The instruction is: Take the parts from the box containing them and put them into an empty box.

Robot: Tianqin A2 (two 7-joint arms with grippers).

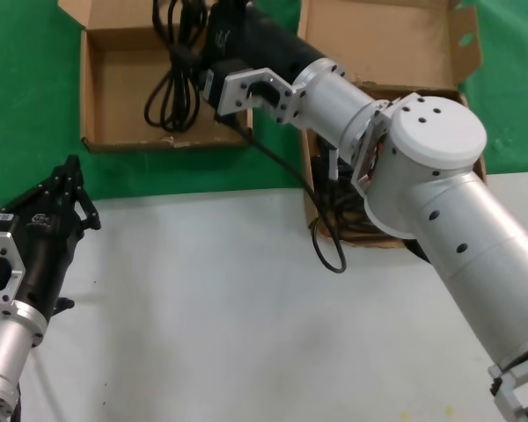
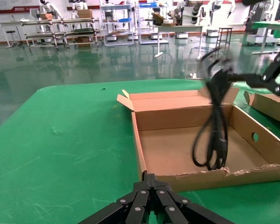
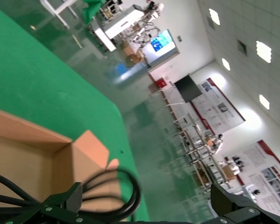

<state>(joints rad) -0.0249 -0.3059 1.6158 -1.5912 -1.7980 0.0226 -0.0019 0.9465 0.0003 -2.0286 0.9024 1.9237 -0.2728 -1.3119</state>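
Observation:
A black power cord bundle (image 1: pixel 172 88) hangs upright over the squarish empty box (image 1: pixel 110 97) at the back left, its lower loops near the box floor. My right gripper (image 1: pixel 198 10) is above it at the picture's top edge and is open. In the right wrist view the cord (image 3: pixel 107 191) loops against one finger, and the gripper (image 3: pixel 147 198) stands wide apart. The left wrist view shows the cord (image 2: pixel 214 126) blurred inside the box (image 2: pixel 177 149). The wider box with the notched flap (image 1: pixel 378 40) is largely hidden by my right arm, with dark cords (image 1: pixel 352 220) showing inside. My left gripper (image 1: pixel 70 171) is shut and empty.
A thin black robot cable (image 1: pixel 330 251) with a silver connector loops off the right arm onto the white table (image 1: pixel 211 308). The left box stands on the green mat (image 1: pixel 26 105), the right box partly on the white table. The right arm spans across both boxes.

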